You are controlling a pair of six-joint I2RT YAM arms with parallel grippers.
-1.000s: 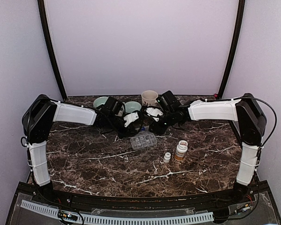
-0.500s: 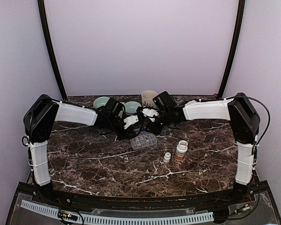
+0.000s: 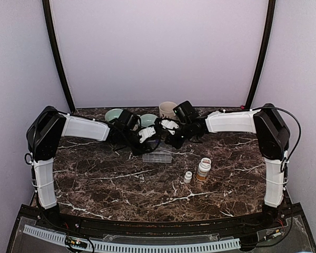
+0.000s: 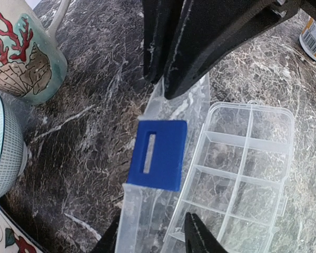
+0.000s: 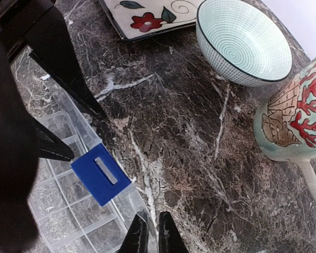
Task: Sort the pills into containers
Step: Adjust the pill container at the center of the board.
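Observation:
The clear organiser box (image 4: 247, 158) lies flat on the marble, its little compartments bare. Its hinged lid (image 4: 147, 211) stands swung open beside it, carrying a blue latch (image 4: 158, 153). My left gripper (image 4: 150, 226) is open and straddles the lid's near end, one finger on each side. My right gripper (image 5: 154, 237) is shut on the lid's (image 5: 142, 203) thin rim at the other end, next to the blue latch (image 5: 101, 173). In the top view both grippers (image 3: 150, 141) (image 3: 167, 138) meet just behind the box (image 3: 158, 156). No pills show in any view.
An amber bottle (image 3: 203, 168) and a small white bottle (image 3: 187, 177) stand right of the box. Behind are a seashell mug (image 3: 167, 109), two pale green bowls (image 3: 114, 114) (image 3: 147, 120) and a flowered plate (image 5: 152, 13). The mug (image 5: 300, 116) and a bowl (image 5: 242, 42) are close to my right wrist.
The box's lid has swung open and the box now lies flatter. My right gripper moved in and shut on the lid's rim. My left gripper's jaws have parted.

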